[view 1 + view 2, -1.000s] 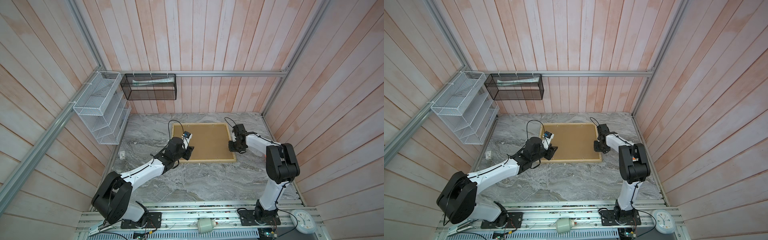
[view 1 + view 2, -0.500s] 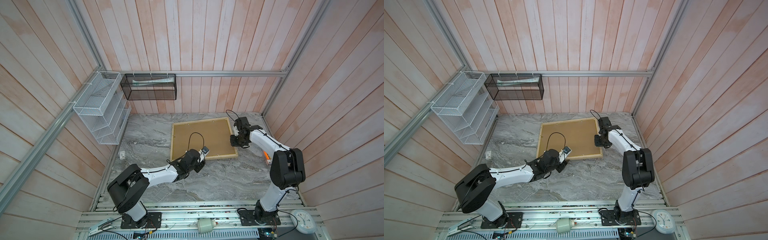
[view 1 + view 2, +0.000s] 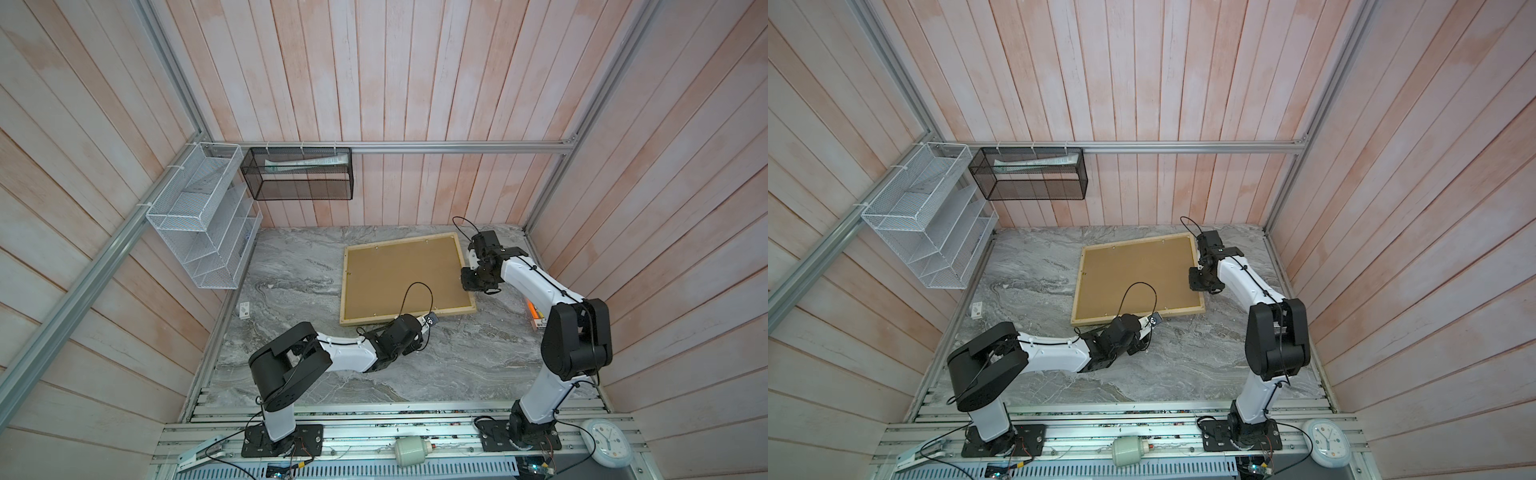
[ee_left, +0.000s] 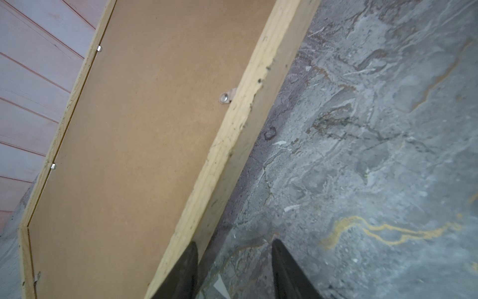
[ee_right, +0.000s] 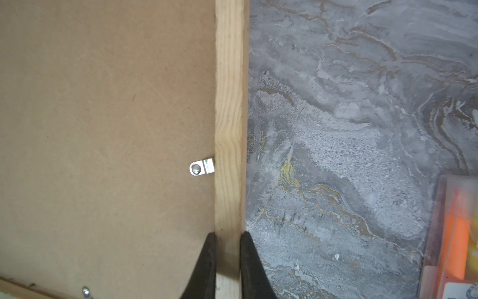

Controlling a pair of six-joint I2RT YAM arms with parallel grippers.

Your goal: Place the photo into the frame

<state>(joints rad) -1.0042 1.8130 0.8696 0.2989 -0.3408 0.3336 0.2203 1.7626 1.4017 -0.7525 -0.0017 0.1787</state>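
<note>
right wrist view: the right gripper (image 5: 227, 234) is clamped on the frame (image 5: 103, 103)'s pale wood rail. the frame is fibreboard back up, its right side held raised off the marble worktop (image 5: 336, 129). the left gripper (image 4: 234, 244) is apart beside another rail.

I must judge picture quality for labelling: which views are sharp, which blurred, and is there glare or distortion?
In both top views planks fan outward, a lens distortion; light even, no glare. Left wrist view: frame soft. Right wrist view: sharper wood grain, clip glints, box blurred.
</note>
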